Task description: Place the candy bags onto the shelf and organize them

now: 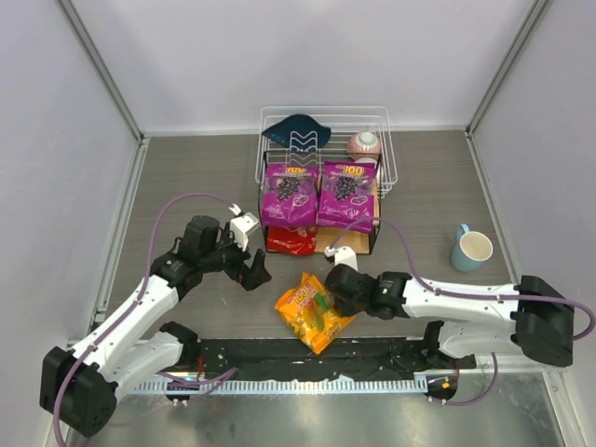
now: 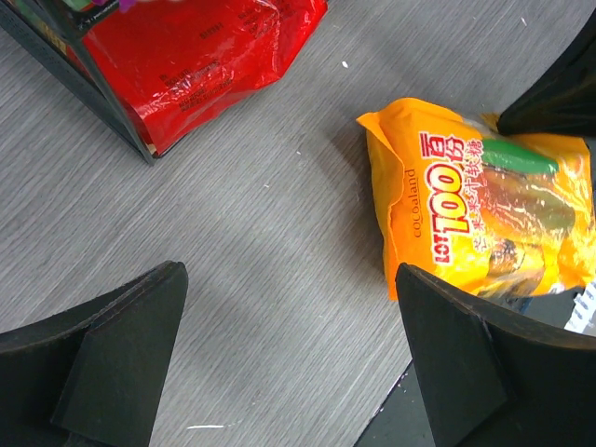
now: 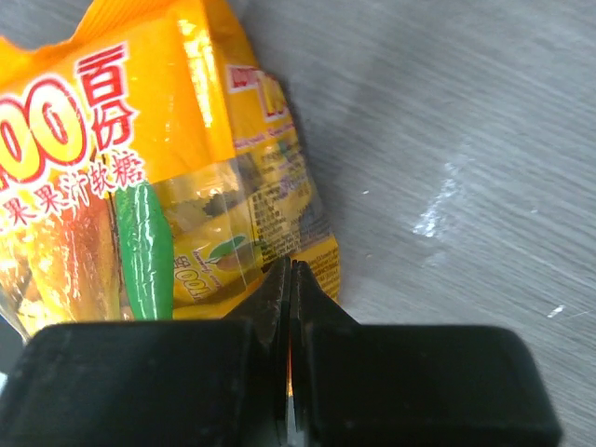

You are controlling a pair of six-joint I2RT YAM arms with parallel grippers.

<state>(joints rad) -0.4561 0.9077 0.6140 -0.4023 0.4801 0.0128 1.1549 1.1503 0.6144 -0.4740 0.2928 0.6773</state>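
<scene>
The right gripper [image 3: 291,279] is pinching the one orange-yellow bag [image 3: 140,186], reading "COCOaland LOT 100", on the table [image 1: 186,177]; the left gripper [image 2: 289,275] is hanging spread. Two purple bags [image 1: 290,194] marked "100" are lying atop the shelf [image 1: 328,240], one red bag [image 1: 291,240] beneath.

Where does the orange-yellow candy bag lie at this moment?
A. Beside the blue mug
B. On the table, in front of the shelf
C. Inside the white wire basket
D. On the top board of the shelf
B: the orange-yellow candy bag lies on the table, nearer to the arm bases than the shelf, and not on either of its boards.
</scene>
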